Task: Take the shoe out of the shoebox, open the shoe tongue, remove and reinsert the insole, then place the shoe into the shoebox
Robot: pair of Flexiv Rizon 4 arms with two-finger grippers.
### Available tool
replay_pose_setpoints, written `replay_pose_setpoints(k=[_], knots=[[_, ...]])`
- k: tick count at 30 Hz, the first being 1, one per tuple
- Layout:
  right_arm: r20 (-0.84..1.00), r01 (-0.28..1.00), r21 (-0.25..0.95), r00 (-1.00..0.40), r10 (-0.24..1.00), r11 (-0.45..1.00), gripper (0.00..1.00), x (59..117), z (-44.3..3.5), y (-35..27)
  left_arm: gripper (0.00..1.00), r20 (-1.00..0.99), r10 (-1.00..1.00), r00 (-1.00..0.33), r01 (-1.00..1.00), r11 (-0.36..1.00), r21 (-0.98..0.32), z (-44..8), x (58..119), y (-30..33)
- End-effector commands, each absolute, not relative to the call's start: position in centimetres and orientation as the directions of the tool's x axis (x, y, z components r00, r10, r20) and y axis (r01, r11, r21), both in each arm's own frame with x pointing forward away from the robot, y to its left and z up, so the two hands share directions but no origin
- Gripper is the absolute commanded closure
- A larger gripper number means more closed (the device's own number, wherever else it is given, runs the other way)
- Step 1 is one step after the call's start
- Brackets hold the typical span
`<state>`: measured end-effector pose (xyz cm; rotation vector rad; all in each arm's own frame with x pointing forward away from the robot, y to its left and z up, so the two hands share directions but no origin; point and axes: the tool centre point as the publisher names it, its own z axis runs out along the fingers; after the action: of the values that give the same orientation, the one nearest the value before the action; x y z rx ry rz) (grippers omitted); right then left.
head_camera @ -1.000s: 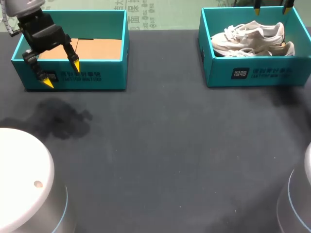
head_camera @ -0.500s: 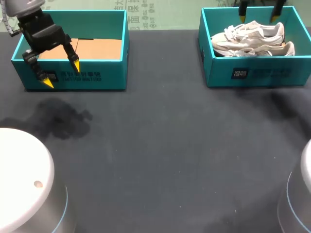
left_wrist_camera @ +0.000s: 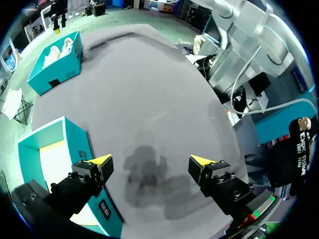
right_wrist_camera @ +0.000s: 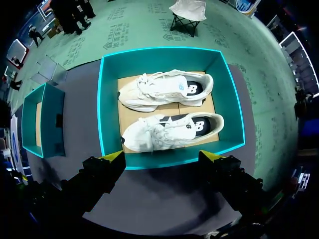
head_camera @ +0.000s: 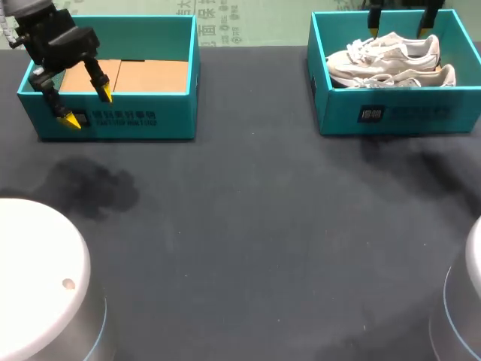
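Two yellow, wedge-shaped fingertips (left_wrist_camera: 102, 162) of the left gripper (left_wrist_camera: 151, 162) stand spread wide on blocky black fingers, with only the dark table cloth (left_wrist_camera: 164, 99) showing between them. In the head view this left gripper (head_camera: 89, 107) sits at the upper left of the frame, its tips over the near wall of a teal box (head_camera: 120, 119). That box is rectangular with stiff, smooth card walls and a flat tan cardboard liner (head_camera: 150, 75) on its floor.

The right gripper (right_wrist_camera: 162, 158) is likewise spread apart, its two yellow tips gripping nothing. The near wall of the shoebox (right_wrist_camera: 107, 99) lies just ahead of them. In the head view the right gripper (head_camera: 400, 22) shows only as two dark fingers at the upper right of the frame, over the far wall of the shoebox (head_camera: 391, 113).

Inside the shoebox lie two white shoes (right_wrist_camera: 164, 92), side by side on their soles on a tan cardboard floor, both with toes pointing the same way. They are laced, with soft mesh-like uppers, dark insides at the collar and pale thick soles. In the head view the shoes (head_camera: 391, 51) fill most of that box at the upper right.

One matte, dark grey table cloth (head_camera: 263, 226) covers the surface, and the two teal boxes stand well apart on it.
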<state>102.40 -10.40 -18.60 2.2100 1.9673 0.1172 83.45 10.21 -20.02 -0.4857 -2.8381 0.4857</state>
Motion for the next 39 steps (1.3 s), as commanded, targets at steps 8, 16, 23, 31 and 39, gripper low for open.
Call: replay_pose_setpoints(k=[8, 16, 23, 31, 39], knots=[[-0.069, 0.984, 0.063, 0.173, 0.983, -0.169, 0.00, 98.7, -19.5, -10.1, 0.00, 0.192, -0.741, -0.643, -0.760, 0.649, -0.042, -18.9, 82.8, 12.6], [-0.078, 0.984, 0.021, 0.176, 0.981, -0.174, 0.00, 94.6, -19.5, -9.2, 0.00, -0.031, -0.880, -0.474, -0.877, 0.469, 0.106, -19.1, 83.7, 12.6], [-0.059, 0.980, 0.004, 0.196, 0.979, -0.196, 0.00, 93.4, -19.6, -9.0, 0.00, -0.031, -0.880, -0.474, -0.877, 0.469, 0.106, -19.1, 83.7, 12.6], [-0.059, 0.980, 0.004, 0.196, 0.979, -0.196, 0.00, 93.4, -19.6, -9.0, 0.00, -0.031, -0.880, -0.474, -0.877, 0.469, 0.106, -19.1, 83.7, 12.6], [-0.027, 0.973, -0.017, 0.231, 0.973, -0.231, 0.00, 91.3, -20.5, -7.8, 0.00, -0.053, -0.999, -0.012, -0.977, 0.001, 0.211, -20.0, 86.1, 13.6]])
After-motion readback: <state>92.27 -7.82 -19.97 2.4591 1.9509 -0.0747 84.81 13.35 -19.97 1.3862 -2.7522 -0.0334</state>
